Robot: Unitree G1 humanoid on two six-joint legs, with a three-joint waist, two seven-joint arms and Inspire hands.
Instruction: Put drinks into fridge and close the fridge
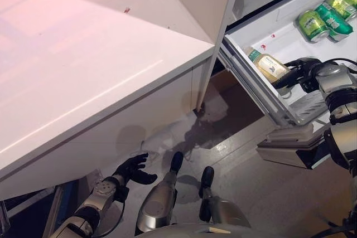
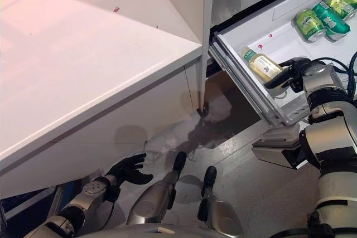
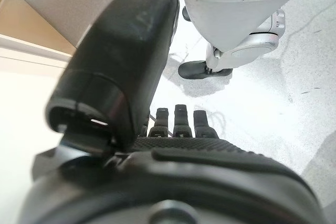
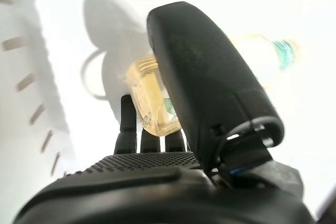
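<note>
Right hand (image 2: 298, 73) is reaching into the fridge drawer (image 2: 290, 112), its fingers (image 4: 149, 141) lying against the base of the pale bottle (image 2: 263, 66); whether they are curling round it or just touching, cannot tell. Bottle is lying on its side, long axis running away from the fingers, cap end farthest. Green cans (image 1: 326, 18) are lying at the drawer's back. Left hand (image 1: 133, 169) is hanging low beside the white worktop (image 1: 83, 71), relaxed, holding nothing.

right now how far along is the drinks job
Partly done. Green cans already lie in the open fridge drawer. The right robot hand touches a pale bottle inside it. The left robot hand hangs open and idle. Left: withdraw the right hand, close the fridge.
</note>
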